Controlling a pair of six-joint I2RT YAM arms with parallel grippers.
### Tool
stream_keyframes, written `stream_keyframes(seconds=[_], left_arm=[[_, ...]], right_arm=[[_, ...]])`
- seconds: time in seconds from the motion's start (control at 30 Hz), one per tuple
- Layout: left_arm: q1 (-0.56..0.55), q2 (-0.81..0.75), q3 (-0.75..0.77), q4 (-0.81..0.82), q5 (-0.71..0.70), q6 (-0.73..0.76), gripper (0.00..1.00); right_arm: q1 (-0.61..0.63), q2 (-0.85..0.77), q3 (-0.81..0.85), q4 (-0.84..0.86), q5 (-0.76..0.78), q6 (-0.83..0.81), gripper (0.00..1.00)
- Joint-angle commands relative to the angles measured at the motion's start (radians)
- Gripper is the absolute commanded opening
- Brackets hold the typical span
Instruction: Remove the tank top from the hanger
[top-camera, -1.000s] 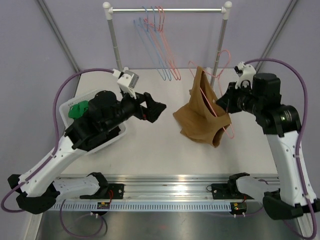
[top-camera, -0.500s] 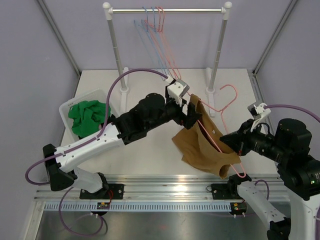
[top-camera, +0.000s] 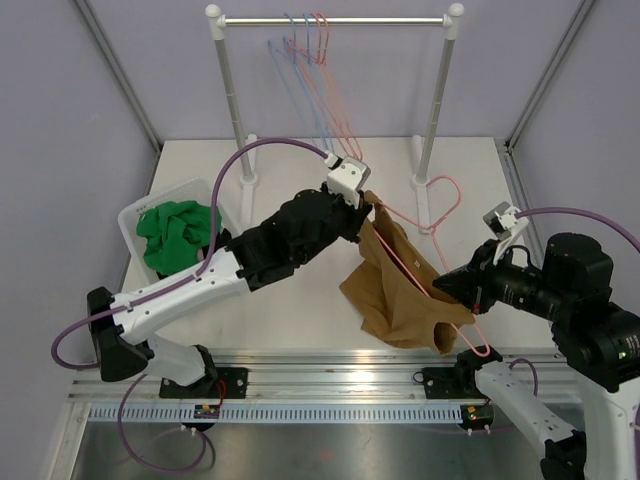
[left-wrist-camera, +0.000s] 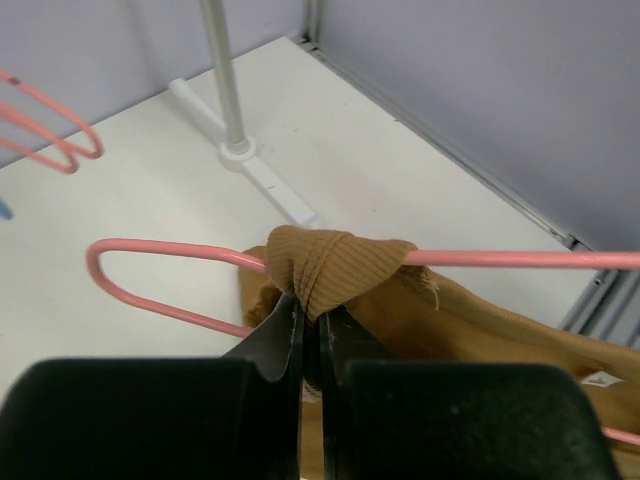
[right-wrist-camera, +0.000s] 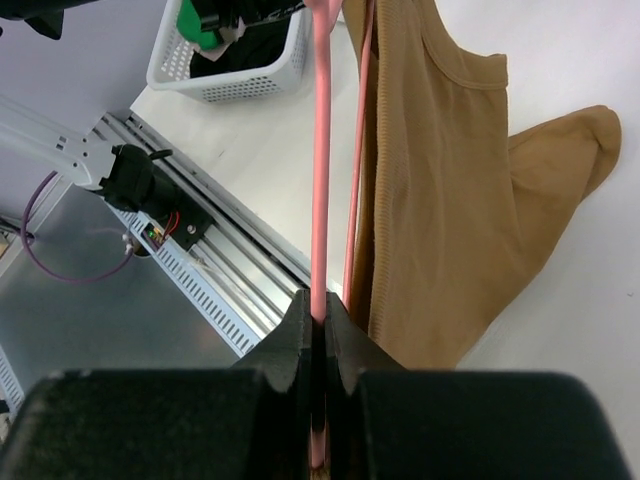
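White tabletop (top-camera: 300, 310) ran between lilac walls, with a clothes rail (top-camera: 335, 20) at the far edge carrying spare wire hangers (top-camera: 325, 100). The left arm stretched diagonally from its base across the middle of the table. The left gripper (left-wrist-camera: 310, 325) was pinched tight on a bunched strap of the tan tank top (top-camera: 395, 300), just where that strap looped over the pink hanger (left-wrist-camera: 520, 259). The right arm was folded up at the near right corner with its forearm pointing inward. The right gripper (right-wrist-camera: 318, 325) was clamped on the hanger's pink wire, its fingers almost meeting.

The tank top hung on the hanger between the two grippers, and its lower part sagged toward the table's front edge. Open room lay on the near side of the left arm and between the garment and the rail's right post. A white basket (top-camera: 130, 215) holding green cloth (top-camera: 178, 228) sat by the left edge. Whether the hem touched the table could not be told. In the overhead view, the right gripper's tips showed over the fabric.
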Motion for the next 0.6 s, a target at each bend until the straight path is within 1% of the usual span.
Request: stream_keyframes(seconds=[0.0,0.03,0.07,0.13,0.17,0.2,0.23,0.3,0.4,0.47,0.57], left_arm=[[0.015,-0.072,-0.012,-0.002,-0.229,-0.035,0.0],[0.026,-0.099,-0.014,-0.031,-0.319,-0.058,0.0],[0.04,-0.115,-0.017,-0.064,-0.358,-0.087,0.0],[0.113,-0.173,-0.033,-0.165,-0.423,-0.202,0.0],[0.176,-0.194,-0.04,-0.237,-0.431,-0.279,0.0],[0.208,-0.214,-0.049,-0.262,-0.427,-0.306,0.0],[0.239,-0.234,-0.072,-0.282,-0.392,-0.328,0.0],[0.305,-0.282,-0.098,-0.3,-0.328,-0.345,0.0],[0.32,-0.323,-0.139,-0.299,-0.265,-0.339,0.0],[0.337,-0.328,-0.152,-0.317,-0.231,-0.366,0.0],[0.42,-0.343,-0.147,-0.381,-0.203,-0.382,0.0]], right_arm=[[0.049,0.014,-0.009,0.032,-0.007,-0.033,0.0],[0.088,0.014,-0.011,0.026,0.003,-0.046,0.0],[0.11,0.014,-0.012,0.018,0.006,-0.052,0.0],[0.159,0.008,-0.016,0.003,0.013,-0.078,0.0],[0.202,-0.003,-0.016,-0.005,0.01,-0.081,0.0],[0.216,-0.007,-0.014,-0.005,0.002,-0.083,0.0],[0.227,-0.015,-0.016,-0.002,-0.01,-0.127,0.0],[0.241,-0.038,-0.017,0.035,-0.058,-0.144,0.0],[0.239,-0.081,-0.038,0.121,-0.131,-0.175,0.0],[0.239,-0.096,-0.043,0.132,-0.161,-0.234,0.0],[0.239,-0.086,-0.02,0.104,-0.086,-0.25,0.0]])
